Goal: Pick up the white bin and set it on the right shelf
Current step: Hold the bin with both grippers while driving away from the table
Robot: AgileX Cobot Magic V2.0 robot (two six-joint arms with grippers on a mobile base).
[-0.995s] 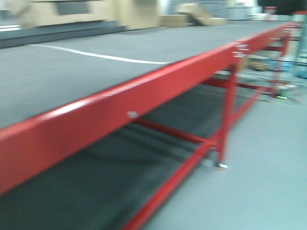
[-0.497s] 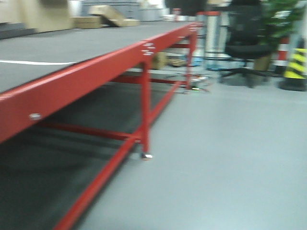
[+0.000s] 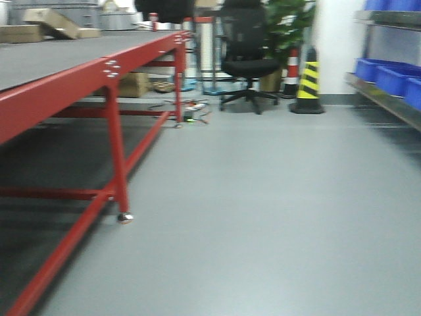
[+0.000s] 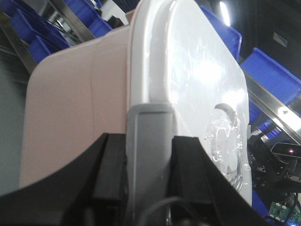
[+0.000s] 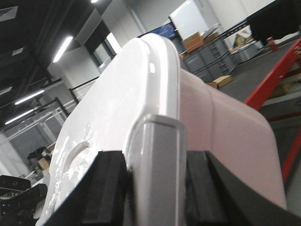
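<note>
1. The left gripper (image 4: 149,155) has its jaws drawn narrow onto the grey latch (image 4: 150,136) at one end of the white bin (image 4: 70,103). The right gripper (image 5: 156,183) clamps the matching latch (image 5: 157,150) at the other end.
2. The bin, lid (image 4: 188,70) on, is held between both arms and appears only in the wrist views.
3. The front view shows the red table (image 3: 79,76) on the left, the steel shelf (image 3: 395,108) with blue crates (image 3: 388,76) at the right edge, open floor (image 3: 263,217) between, and a chair (image 3: 250,59) and striped cone (image 3: 309,82) far back.

Pinkish-white bin (image 4: 70,108), red table (image 3: 66,89), blue crates (image 3: 388,76), yellow-black striped cone (image 3: 308,82), black chair (image 3: 250,39).
</note>
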